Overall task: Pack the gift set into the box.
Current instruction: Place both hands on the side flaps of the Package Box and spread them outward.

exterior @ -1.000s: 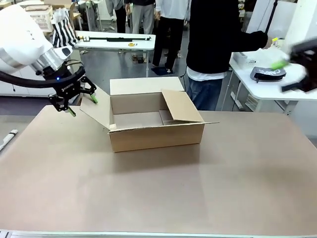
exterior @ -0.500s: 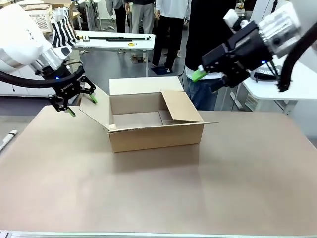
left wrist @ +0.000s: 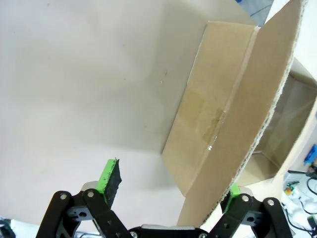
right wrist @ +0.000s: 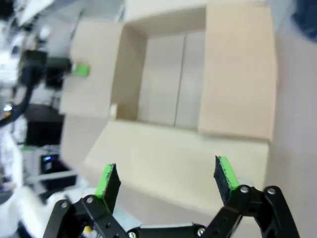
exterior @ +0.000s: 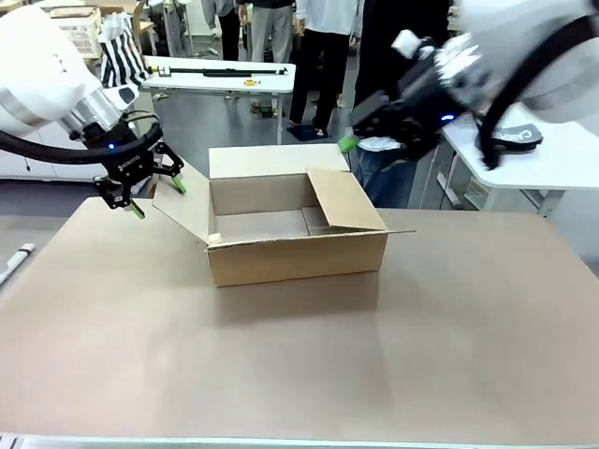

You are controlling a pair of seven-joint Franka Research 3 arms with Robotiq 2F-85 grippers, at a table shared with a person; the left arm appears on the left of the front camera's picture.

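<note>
One box (exterior: 298,254), four flaps showing, on one brown table (exterior: 281,365). Two grippers flank it, the left gripper (exterior: 157,198) and right gripper (right wrist: 167,176), two green-padded fingers (left wrist: 110,174) apiece. One person in black (exterior: 402,84) stands at upper centre, three more people (exterior: 318,37) behind, beside two white tables (exterior: 220,75) at upper left and right.

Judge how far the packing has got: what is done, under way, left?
Done: the large brown cardboard box stands open, its floor bare. In hand: the open left gripper straddles its left flap; the open right gripper hovers above. Left: all the packing.
</note>
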